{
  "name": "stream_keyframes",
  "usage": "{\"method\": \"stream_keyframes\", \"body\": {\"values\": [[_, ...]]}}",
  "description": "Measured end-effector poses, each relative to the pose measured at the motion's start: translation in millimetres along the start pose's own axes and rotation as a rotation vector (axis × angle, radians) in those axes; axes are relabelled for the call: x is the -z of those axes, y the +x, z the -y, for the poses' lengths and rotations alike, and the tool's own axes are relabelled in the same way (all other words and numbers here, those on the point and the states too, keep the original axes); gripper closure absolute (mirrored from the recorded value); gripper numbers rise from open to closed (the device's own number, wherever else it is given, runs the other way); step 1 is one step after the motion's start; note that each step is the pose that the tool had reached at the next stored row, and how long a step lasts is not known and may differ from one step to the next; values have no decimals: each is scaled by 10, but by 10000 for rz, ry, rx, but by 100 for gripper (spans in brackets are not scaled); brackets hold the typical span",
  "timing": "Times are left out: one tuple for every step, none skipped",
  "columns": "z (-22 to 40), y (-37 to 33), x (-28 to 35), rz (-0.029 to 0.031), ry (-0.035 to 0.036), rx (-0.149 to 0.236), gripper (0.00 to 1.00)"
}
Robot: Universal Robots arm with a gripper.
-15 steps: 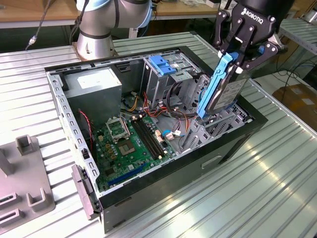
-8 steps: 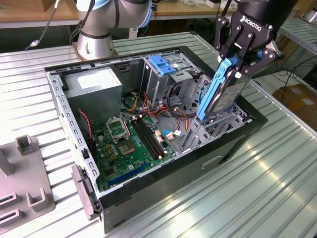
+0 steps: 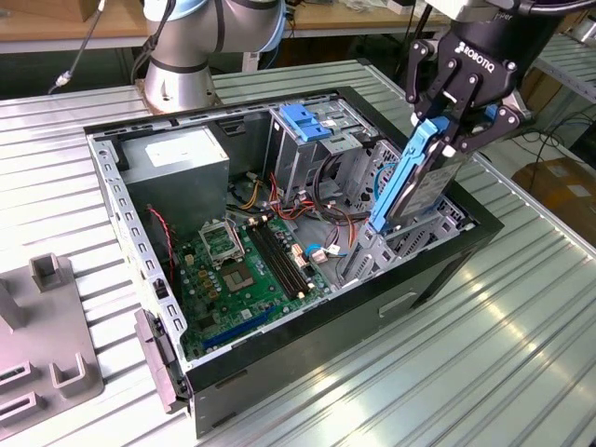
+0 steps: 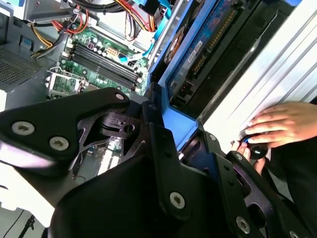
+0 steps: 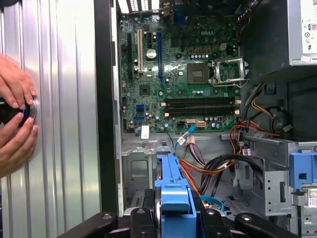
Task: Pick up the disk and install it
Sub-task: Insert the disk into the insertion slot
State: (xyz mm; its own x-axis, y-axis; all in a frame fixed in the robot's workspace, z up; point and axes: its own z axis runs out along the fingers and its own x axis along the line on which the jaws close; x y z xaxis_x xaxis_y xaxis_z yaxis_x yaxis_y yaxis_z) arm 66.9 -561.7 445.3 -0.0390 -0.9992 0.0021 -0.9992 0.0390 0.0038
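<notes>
Gripper (image 3: 445, 140) clenched on the blue-railed top edge of the disk (image 3: 421, 182), which stands steeply tilted with its lower end inside the open computer case (image 3: 307, 321), at the bay on the exterior view's right, beside the drive cage (image 3: 358, 163). The case lies on a ribbed metal table (image 3: 521, 326). A grey fixture (image 3: 47, 363) rests at the exterior view's left. The arm's base (image 3: 182, 84) stands behind the case. Wooden benches (image 3: 56, 23) and a cardboard box (image 3: 559, 182) lie beyond. The disk's lower end is hidden by the bay. In the first wrist view, a person's hands (image 5: 15, 114) cover a small dark object on the table, hard to make out.
</notes>
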Motion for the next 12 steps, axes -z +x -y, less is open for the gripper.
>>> {"method": "stream_keyframes", "body": {"values": [[0, 0, -13, -1, -7, 0, 63], [1, 0, -21, -1, -12, 0, 63], [1, 0, -31, -3, -19, 1, 63], [3, 0, -47, -1, -30, 1, 63], [4, 0, -58, -1, -39, 1, 63], [6, 0, -72, 0, -48, 1, 63], [7, 0, -89, -4, -58, 0, 63], [8, 0, -103, -6, -71, 0, 63], [10, 0, -115, -3, -80, 1, 63], [12, 0, -132, -2, -88, 1, 63], [15, 0, -149, -1, -95, 1, 63], [22, 0, -173, -4, -108, 1, 63]]}}
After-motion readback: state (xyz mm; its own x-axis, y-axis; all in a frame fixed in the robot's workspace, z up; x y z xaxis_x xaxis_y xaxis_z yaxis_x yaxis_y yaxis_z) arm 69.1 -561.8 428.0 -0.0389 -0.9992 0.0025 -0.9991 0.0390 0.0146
